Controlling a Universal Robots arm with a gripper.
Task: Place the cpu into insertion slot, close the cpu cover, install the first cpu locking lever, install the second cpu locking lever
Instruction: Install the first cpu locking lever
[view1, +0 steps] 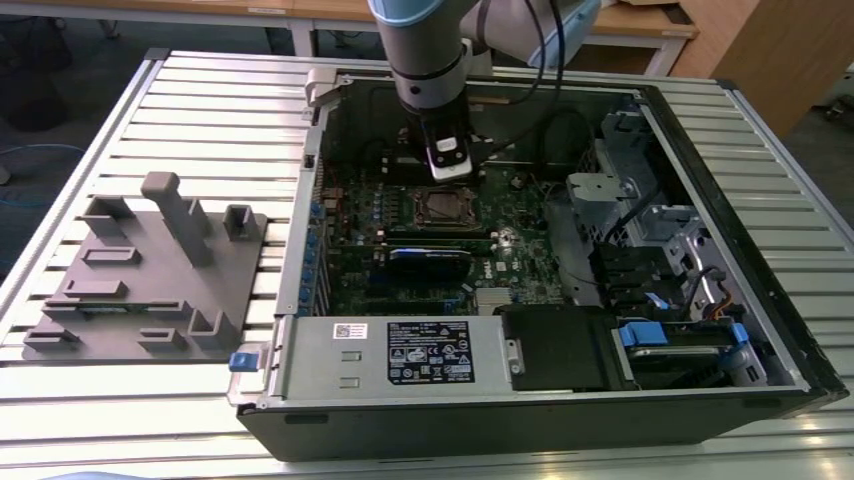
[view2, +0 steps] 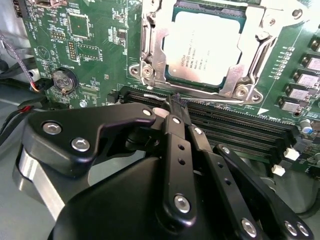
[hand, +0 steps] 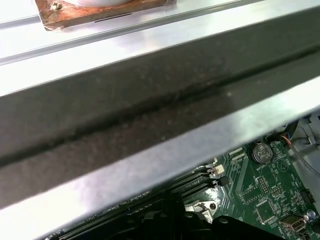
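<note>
The cpu (view2: 205, 47) lay flat in the insertion slot (view1: 445, 206), its pale metal top showing through the square window of the cpu cover (view2: 151, 55). In the second wrist view the silvery frame of the cover looked to be down around the chip rather than standing open. By that reading the first two steps were done.

The work in hand seemed to be the locking levers. A thin metal rod (view2: 220, 100) ran along the edge of the socket that faces the long black memory slots (view2: 240, 127). The claw (view2: 173, 102) had its black fingers drawn together, and their tips sat right at this rod, between the socket and the memory slots. I could not tell whether the tips pinched the rod, pressed on it or only touched it. It was also unclear whether either lever was hooked under its catch. I would therefore count both lever steps as open, with one of them perhaps under way.

In the exterior view the arm reached straight down into the open computer case (view1: 534, 430), which lay on its side on the slatted bench (view1: 214, 100). There the claw (view1: 451, 172) hung just beside the socket, over the green circuit board (view1: 354, 270). The grey power supply box (view1: 400, 350) sat well apart from it, at the near wall of the case. A grey moulded holder (view1: 147, 280) stood on the bench toward the exterior view's left, outside the case.
</note>
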